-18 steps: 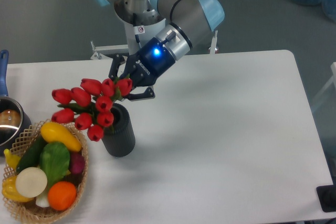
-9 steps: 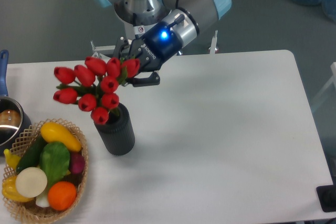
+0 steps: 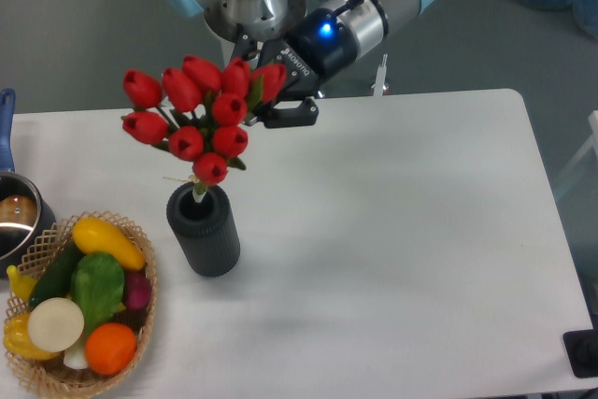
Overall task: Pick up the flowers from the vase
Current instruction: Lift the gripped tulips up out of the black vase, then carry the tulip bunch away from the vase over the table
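one arm works here, and its gripper point(image 3: 271, 100) is clenched on the right side of the flowers point(image 3: 198, 112), at the level of the upper buds; one dark finger point(image 3: 297, 119) shows just beside the bunch. the flowers are raised above the vase point(image 3: 204, 231), and only the pale stem ends seem to reach the dark mouth of the vase. i cannot tell if the stems are fully out or a little inside. the bunch lies to the lower left of the gripper, and its long axis runs from the buds down and slightly left to the vase mouth, almost upright. so i judge the coming move must go upward along this axis until the stem ends are free of the rim. the vase stands upright on the table point(image 3: 420, 231), with a wicker basket point(image 3: 140, 343) of vegetables near its left side.
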